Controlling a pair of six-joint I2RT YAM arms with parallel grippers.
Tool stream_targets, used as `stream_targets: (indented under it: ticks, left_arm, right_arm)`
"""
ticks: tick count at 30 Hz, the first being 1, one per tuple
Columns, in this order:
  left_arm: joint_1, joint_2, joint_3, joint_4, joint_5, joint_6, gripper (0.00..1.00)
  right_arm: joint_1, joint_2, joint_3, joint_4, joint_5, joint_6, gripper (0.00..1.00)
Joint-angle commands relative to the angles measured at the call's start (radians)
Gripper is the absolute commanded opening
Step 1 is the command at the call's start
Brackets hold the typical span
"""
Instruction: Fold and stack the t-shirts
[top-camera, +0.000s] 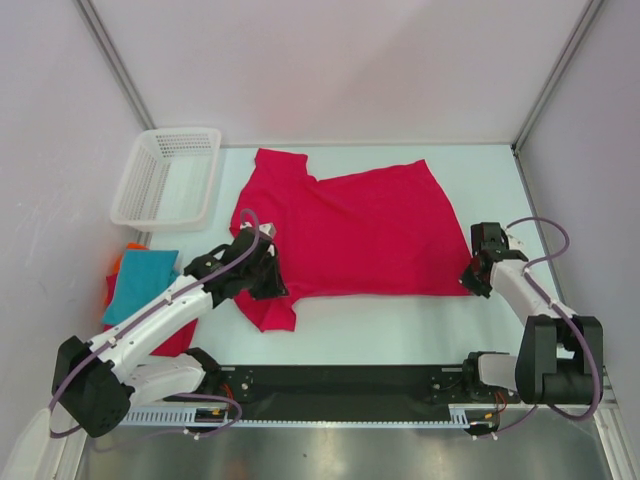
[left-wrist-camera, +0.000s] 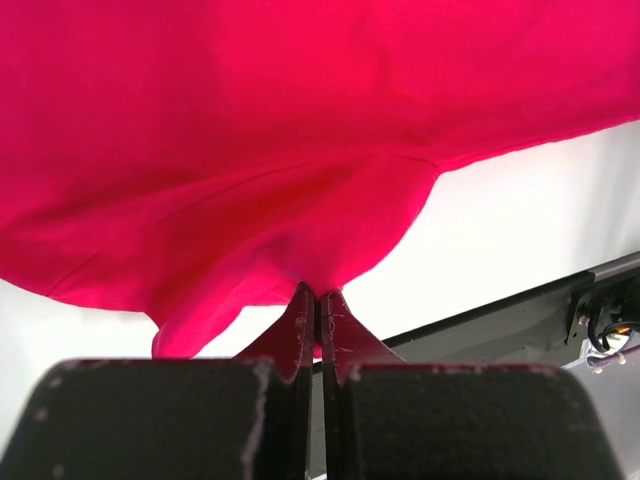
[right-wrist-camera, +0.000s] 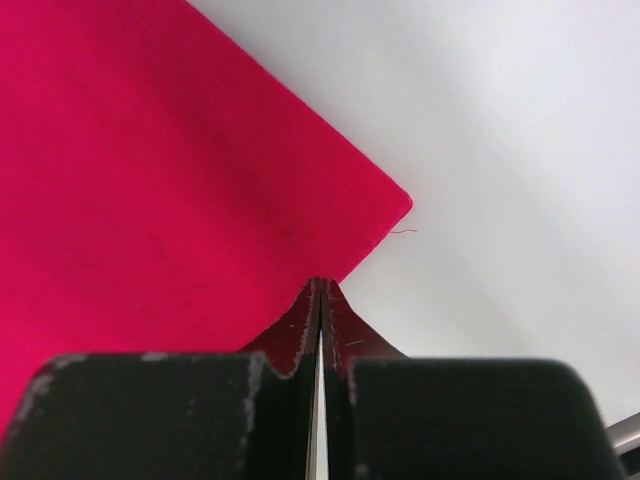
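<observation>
Top ext: big crimson-red cloth t-shirt (top-camera: 350, 230) flat, not yet folded; L pincer (left-wrist-camera: 320, 295) clamps its sleeve, R pincer (right-wrist-camera: 320, 287) nips hem corner; folded teal-topped pile (top-camera: 145, 283) left of L pincer

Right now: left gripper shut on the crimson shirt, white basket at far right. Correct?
No: the white basket sits at far left, not far right, as the top view shows. The left gripper is indeed shut on the crimson shirt.

basket (top-camera: 213, 175), folded t-shirts (top-camera: 140, 285) left, front open
</observation>
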Motion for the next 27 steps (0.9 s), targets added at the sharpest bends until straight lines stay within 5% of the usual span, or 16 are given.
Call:
stream_targets:
  ticks: [1,5,9,12,27]
  left_arm:
    - [0.016,-0.029,0.035,0.007,0.016,0.029,0.0]
    - [0.018,-0.031,0.032,0.007,0.022,0.03,0.0]
    - [0.021,-0.037,0.032,0.01,0.024,0.027,0.0]
    - [0.033,-0.032,0.038,0.011,0.031,0.03,0.0]
    - [0.097,0.049,0.182,0.019,0.089,0.079,0.0]
  right_arm:
    - [0.005,-0.075,0.003,0.004,0.002,-0.006,0.0]
    - [0.01,-0.096,0.007,-0.017,0.01,0.0,0.01]
    - [0.011,-0.073,0.013,-0.037,0.002,0.0,0.36]
    - [0.062,-0.069,0.006,-0.034,0.007,0.012,0.46]
    - [0.146,0.003,-0.011,-0.011,0.033,0.058,0.47]
